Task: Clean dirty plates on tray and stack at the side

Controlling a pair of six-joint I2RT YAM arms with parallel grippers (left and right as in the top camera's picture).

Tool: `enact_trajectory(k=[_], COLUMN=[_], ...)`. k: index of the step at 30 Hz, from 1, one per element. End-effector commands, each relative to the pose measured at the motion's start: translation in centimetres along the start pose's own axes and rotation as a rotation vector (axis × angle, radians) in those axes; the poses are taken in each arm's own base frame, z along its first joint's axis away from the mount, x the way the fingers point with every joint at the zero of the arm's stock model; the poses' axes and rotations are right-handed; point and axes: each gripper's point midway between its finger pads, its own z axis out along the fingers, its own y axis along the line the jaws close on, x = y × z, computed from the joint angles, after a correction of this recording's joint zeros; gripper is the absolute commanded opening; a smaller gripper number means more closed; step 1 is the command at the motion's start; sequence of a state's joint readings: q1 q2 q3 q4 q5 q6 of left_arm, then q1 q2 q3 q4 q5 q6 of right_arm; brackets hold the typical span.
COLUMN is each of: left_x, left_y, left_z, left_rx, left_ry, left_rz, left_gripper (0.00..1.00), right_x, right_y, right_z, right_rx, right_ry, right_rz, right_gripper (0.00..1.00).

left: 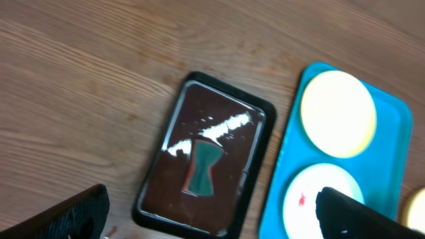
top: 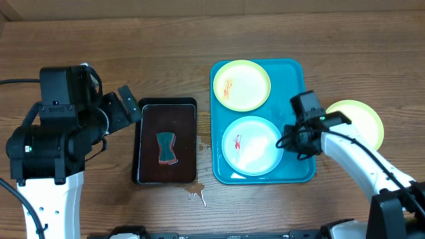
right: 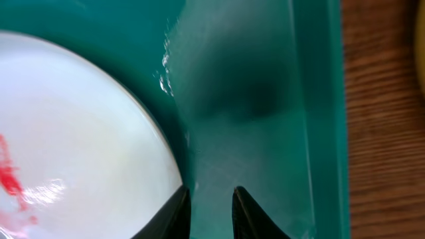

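Hidden overhead, plain from right wrist: right gripper narrowly parted by blue plate rim, empty. From left wrist: left gripper spread wide, sponge in black tray.

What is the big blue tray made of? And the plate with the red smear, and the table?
The turquoise tray looks like plastic: one even colour, rounded corners and a soft shine. The light blue plate with the red smear looks like plastic too, smooth and glossy with bright reflections, though it could be melamine. The table looks like wood, or a wood-print top: it has brown grain lines and a matte finish.
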State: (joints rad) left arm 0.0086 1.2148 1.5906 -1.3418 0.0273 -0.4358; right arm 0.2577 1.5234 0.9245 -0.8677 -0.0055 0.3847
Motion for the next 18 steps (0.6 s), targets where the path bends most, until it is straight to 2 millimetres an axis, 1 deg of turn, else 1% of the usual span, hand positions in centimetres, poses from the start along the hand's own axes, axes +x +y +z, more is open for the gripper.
enact_trajectory(k=[1,4,6,8,10,12,14,15,16,18], left_x=[1.5,3.9,6.3,8.7,10.8,12.3,13.3,13.6,13.8,14.1], left_y=[-0.9,-0.7,-0.3,0.3,0.8,1.2,1.5,1.6,1.6,1.7], left_z=[1.3,4.2,6.8,9.6,12.2,14.5,16.9,18.0,19.0,21.2], left_rx=[0.041,0.009,-0.025,-0.062,-0.092,-0.116,-0.133,-0.139,-0.143,-0.155], left_ry=[0.091,0.213,0.318,0.420,0.501,0.562,0.605,0.618,0.632,0.647], left_rz=[0.055,0.101,0.126,0.150,0.162,0.174,0.186,0.184,0.181,0.181], left_gripper=[1.00,0.95,0.95,0.92,0.88,0.84,0.75,0.74,0.70,0.57], right_x=[-3.3,-3.6,-3.5,-3.3,-3.0,-2.9,-2.7,-2.7,-2.6,-2.6], right_y=[1.1,1.6,2.1,2.6,2.8,2.8,2.9,3.0,3.1,3.2], right_z=[-4.0,-5.9,-6.8,-7.3,-7.5,-7.5,-7.5,-7.5,-7.5,-7.5], right_rx=[-0.023,-0.043,-0.072,-0.104,-0.121,-0.123,-0.130,-0.134,-0.141,-0.144], right_ry=[-0.114,-0.136,-0.148,-0.148,-0.143,-0.137,-0.129,-0.127,-0.124,-0.122], right_rz=[-0.042,-0.050,-0.055,-0.057,-0.059,-0.059,-0.059,-0.060,-0.061,-0.060], right_gripper=[0.23,0.23,0.23,0.23,0.23,0.23,0.23,0.23,0.23,0.23])
